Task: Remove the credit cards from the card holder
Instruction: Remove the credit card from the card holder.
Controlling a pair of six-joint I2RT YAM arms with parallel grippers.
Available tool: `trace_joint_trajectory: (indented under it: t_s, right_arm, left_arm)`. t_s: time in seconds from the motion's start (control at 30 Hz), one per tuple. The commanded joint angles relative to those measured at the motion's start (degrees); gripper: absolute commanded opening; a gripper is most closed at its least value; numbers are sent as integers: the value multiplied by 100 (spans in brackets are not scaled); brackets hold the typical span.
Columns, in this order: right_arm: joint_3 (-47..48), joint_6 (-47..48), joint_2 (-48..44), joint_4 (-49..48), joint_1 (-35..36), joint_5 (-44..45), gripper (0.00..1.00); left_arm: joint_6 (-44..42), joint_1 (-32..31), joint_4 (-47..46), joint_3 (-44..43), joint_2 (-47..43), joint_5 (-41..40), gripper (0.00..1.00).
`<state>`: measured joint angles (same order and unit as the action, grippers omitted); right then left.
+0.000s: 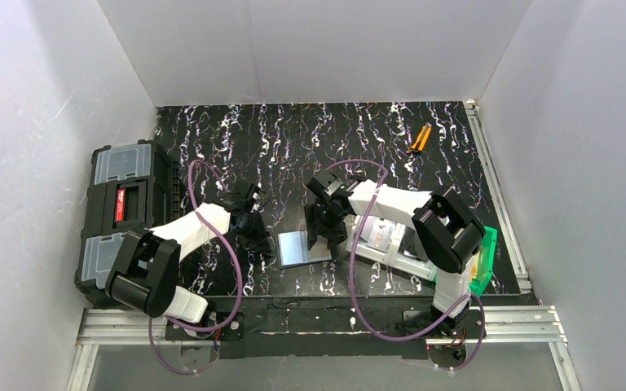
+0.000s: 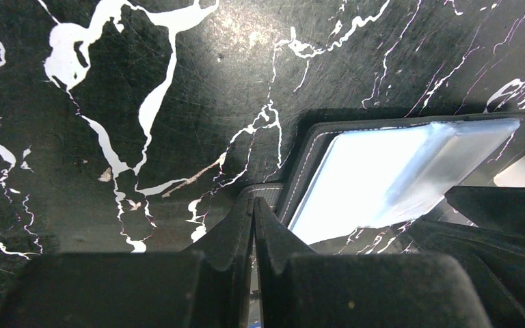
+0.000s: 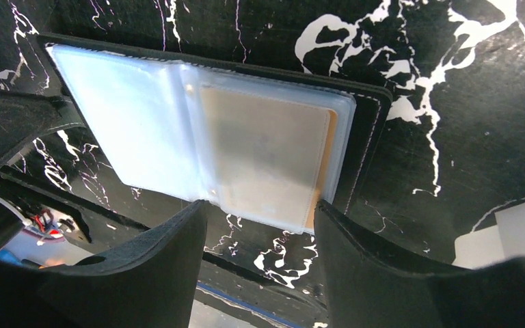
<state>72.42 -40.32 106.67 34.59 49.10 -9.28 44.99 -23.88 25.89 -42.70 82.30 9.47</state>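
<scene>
Lying open and flat on the table (image 1: pixel 293 138), the card holder (image 1: pixel 304 247) sits near the front edge, between the two arms, with its glossy blue-grey sleeves facing up and its black border showing all round

Left fingers (image 1: pixel 256 236): at the holder's left edge. In the left wrist view the left fingers (image 2: pixel 253 215) are pressed together with no gap between them, and their tips meet the stitched black corner of the card holder (image 2: pixel 383 171). Whether any of that edge is pinched between them cannot be told

Right fingers (image 1: pixel 319 236): at the holder's right half, spread wide. In the right wrist view the right fingers (image 3: pixel 184 232) stand one on each side of the near edge of the card holder (image 3: pixel 372 126), clasping nothing

Orange-tan card (image 3: pixel 266 157): inside the clear sleeve of the half between the spread fingers, seen through the plastic, with one bright orange edge showing. The other half shows only pale, reflective plastic, and its contents cannot be made out

Surroundings: black toolbox (image 1: pixel 122 212) at the table's left edge; orange-handled tool (image 1: pixel 419 138) near the far right corner; green bin (image 1: pixel 486 259) beside the right arm's base
</scene>
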Motion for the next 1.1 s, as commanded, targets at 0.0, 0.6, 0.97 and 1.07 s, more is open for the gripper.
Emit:
trace_joint_trajectory:
  t_s: [0.0, 0.6, 0.97, 1.07]
  right_arm:
    - [198, -1, 203, 42, 59, -129, 66]
    - [678, 69, 520, 63, 159, -495, 66]
    - [843, 136, 579, 107, 214, -584, 80]
    - [907, 148, 555, 134, 221, -585, 82]
  left_arm:
    - [-26, -38, 88, -63, 34, -17, 1]
    - [-26, -116, 30, -140, 198, 46, 1]
    - [-34, -143, 3, -160, 261, 65, 1]
    - [-45, -148, 0, -166, 266, 68, 1]
